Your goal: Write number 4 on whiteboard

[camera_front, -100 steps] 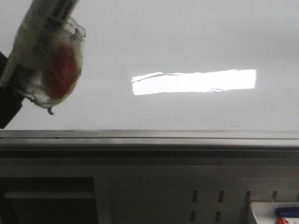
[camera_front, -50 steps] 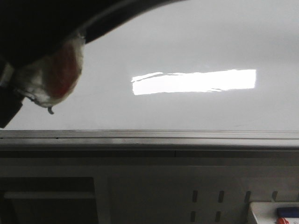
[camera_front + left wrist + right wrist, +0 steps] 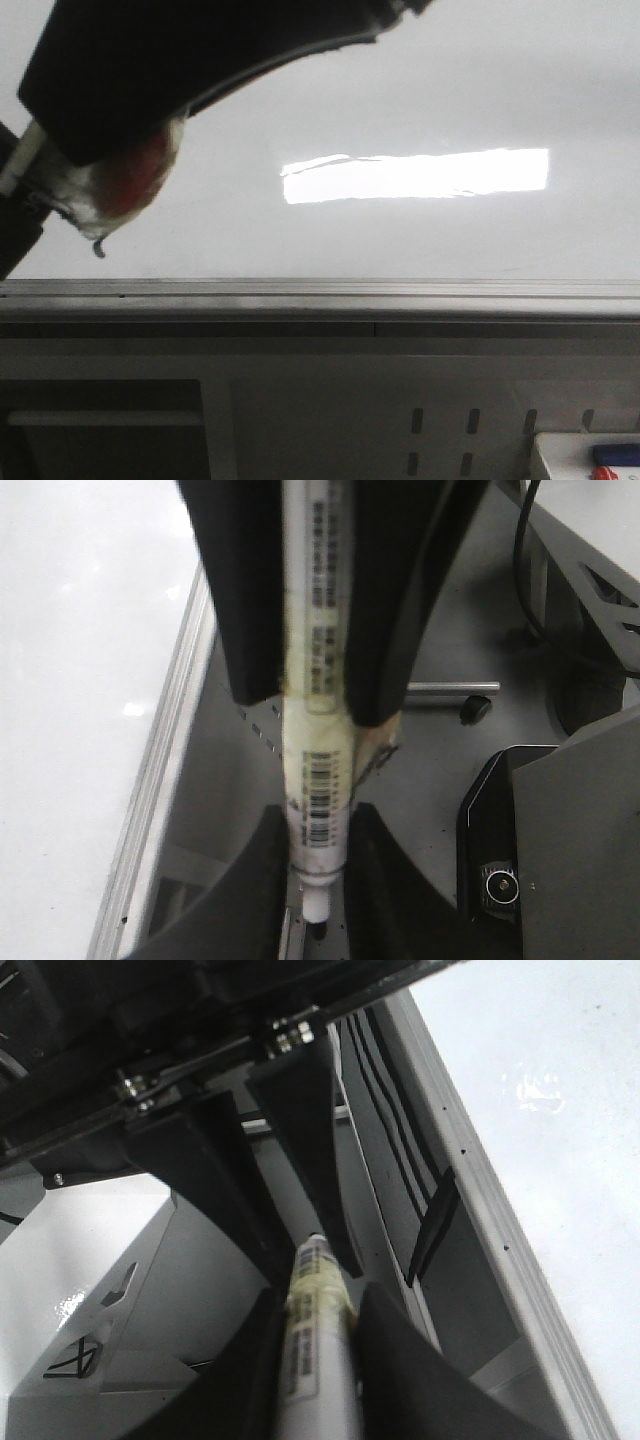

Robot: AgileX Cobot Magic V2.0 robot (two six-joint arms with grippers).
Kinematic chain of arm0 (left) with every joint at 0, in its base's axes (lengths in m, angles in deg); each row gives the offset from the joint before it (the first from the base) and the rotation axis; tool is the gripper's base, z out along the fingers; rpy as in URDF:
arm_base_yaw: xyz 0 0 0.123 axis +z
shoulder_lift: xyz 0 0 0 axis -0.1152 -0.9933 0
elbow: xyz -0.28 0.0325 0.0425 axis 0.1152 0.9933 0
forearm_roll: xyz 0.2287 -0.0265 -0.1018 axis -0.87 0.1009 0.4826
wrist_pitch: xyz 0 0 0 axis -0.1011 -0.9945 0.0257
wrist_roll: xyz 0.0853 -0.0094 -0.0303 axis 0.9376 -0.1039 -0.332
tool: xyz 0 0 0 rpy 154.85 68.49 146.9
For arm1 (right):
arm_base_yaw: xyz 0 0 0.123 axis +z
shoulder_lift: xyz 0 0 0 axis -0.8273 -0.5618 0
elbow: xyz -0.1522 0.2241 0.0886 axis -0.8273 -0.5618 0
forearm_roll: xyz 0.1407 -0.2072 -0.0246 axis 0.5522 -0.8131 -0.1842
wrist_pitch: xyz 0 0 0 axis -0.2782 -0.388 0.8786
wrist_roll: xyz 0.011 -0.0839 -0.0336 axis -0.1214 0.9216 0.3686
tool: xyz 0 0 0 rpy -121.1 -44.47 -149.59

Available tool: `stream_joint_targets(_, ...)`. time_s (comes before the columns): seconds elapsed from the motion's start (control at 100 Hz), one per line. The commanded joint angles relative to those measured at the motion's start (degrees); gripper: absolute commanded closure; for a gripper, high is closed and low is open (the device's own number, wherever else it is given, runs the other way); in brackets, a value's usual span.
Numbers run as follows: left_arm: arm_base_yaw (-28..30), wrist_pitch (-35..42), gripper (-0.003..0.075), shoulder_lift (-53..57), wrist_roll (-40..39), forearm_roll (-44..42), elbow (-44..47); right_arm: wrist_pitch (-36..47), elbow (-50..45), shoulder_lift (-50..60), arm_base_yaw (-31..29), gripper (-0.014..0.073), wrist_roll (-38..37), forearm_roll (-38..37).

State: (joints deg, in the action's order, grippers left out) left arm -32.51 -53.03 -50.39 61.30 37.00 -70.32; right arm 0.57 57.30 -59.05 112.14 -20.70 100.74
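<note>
The whiteboard (image 3: 430, 80) fills the upper front view, glossy white with a bright glare patch; no number 4 shows on it. A white marker (image 3: 125, 185), wrapped in tape with a red patch, hangs at the left. My left gripper (image 3: 316, 820) is shut on the marker (image 3: 318, 780) near its tip. My right gripper (image 3: 320, 1300) is shut on the marker's (image 3: 318, 1370) barrel further up. In the front view the right gripper (image 3: 120, 80) is a black mass covering the marker's upper part. The tip is off the board.
The board's grey metal frame (image 3: 320, 292) runs across the front view, with a slotted grey panel below it. A white tray (image 3: 560, 450) holding blue and red items sits at the lower right. A black arm base (image 3: 560, 860) and cables lie beside the board.
My right gripper came in from above and closed over the marker's barrel, which was bare a second ago. The marker shifted slightly down and left.
</note>
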Motion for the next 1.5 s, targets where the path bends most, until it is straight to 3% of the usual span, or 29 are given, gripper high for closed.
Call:
stream_joint_targets(0.0, -0.44, 2.48, 0.0741, 0.57, 0.64, 2.68, -1.94, 2.51, 2.05, 0.93, 0.04, 0.0557, 0.02, 2.54)
stream_joint_targets(0.24, -0.44, 2.60, 0.0740, 0.57, 0.64, 4.12, -1.94, 2.40, 2.05, 0.93, 0.04, 0.0564, 0.02, 2.54)
stream_joint_targets(0.36, -0.44, 2.91, 0.0710, 0.57, 0.53, 5.16, -1.94, 2.40, 2.05, 0.93, 0.04, 0.0667, 0.02, 2.54)
stream_joint_targets(0.43, -0.44, 2.91, 0.0620, 0.57, 0.42, 5.16, -1.94, 2.40, 2.05, 0.93, 0.04, 0.0664, 0.02, 2.54)
stream_joint_targets(0.58, -0.44, 3.36, 0.0314, 0.97, 0.19, 5.83, -1.94, 2.40, 2.05, 0.93, 0.04, 0.0659, 0.02, 2.54)
stream_joint_targets(0.68, -0.44, 4.69, 0.0224, 2.17, 0.19, 7.09, -1.94, 2.40, 2.05, 0.93, -0.10, 0.0657, 0.02, 2.54)
stream_joint_targets(1.1, 0.41, 6.40, 0.0227, 6.92, -1.93, 7.06, -1.94, 1.52, 1.93, 2.75, -4.50, 0.0656, 0.02, 2.19)
stream_joint_targets(1.4, 8.64, 6.40, 0.0230, 6.92, -10.85, 4.16, -1.94, 1.13, -5.55, 12.02, -11.73, 0.0656, 0.02, 2.08)
stream_joint_targets(1.49, 11.22, 6.85, 0.0278, 6.92, -11.81, 7.29, -1.70, 2.05, -8.10, 15.44, -14.38, 0.0656, 0.02, 2.08)
